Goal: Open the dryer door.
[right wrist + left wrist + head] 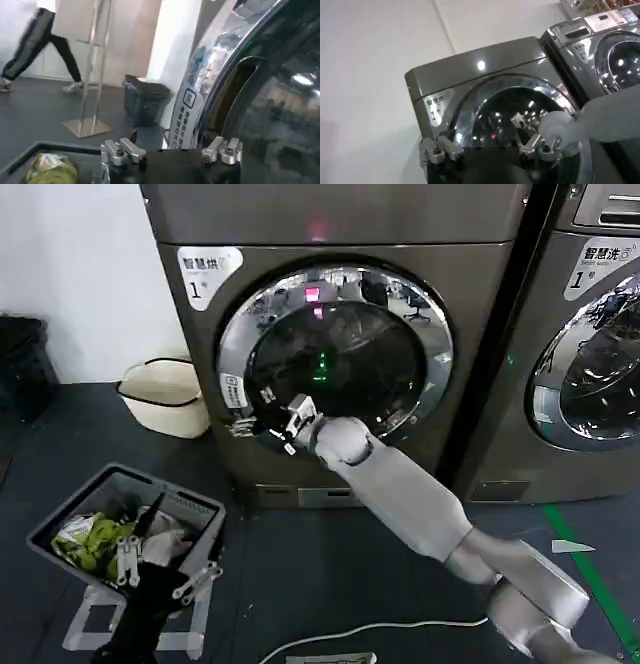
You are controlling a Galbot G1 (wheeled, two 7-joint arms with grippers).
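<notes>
The grey dryer (200, 294) stands ahead, and its round door (335, 354), dark glass in a chrome ring, lies flat against the front. My right arm reaches up from the lower right. My right gripper (285, 416) is open at the ring's lower left edge, beside a white sticker (232, 392). In the right wrist view the right gripper (170, 150) sits close to that sticker (186, 120) and to a dark recess (235, 95) in the door rim. My left gripper (165, 569) hangs open low at the left, over the basket, and the left gripper (490, 150) faces the dryer door (515, 107) from afar.
A grey laundry basket (60, 519) with clothes sits on a whitish frame at the left. A cream tub (165, 399) stands beside the dryer and a black bin (20, 364) against the wall. A second machine (590, 364) is to the right. A white cable (380, 629) crosses the floor.
</notes>
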